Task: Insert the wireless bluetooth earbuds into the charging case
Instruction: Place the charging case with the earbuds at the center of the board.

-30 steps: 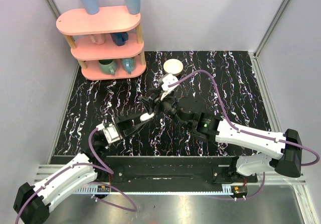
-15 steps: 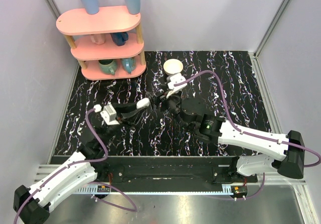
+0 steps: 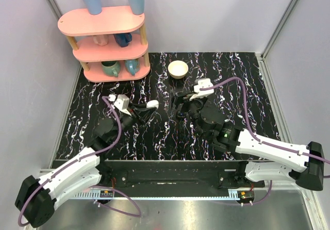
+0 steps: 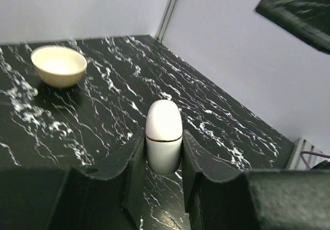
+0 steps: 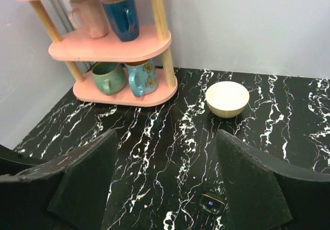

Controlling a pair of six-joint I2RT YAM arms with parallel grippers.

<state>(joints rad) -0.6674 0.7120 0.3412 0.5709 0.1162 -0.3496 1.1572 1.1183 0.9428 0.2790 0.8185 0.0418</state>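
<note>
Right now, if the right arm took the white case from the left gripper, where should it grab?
Grip the charging case on its rounded end above the seam, which sticks out free past the left gripper's fingers clamping the lower half. Probably bring the open right gripper in from that far end.

In the right wrist view, two bluish lit digits are shown on the face of a small black block point(image 5: 210, 203) lying on the marbled table point(image 5: 170, 152). They are read as "80", though they are too small for this to be held certain
</note>
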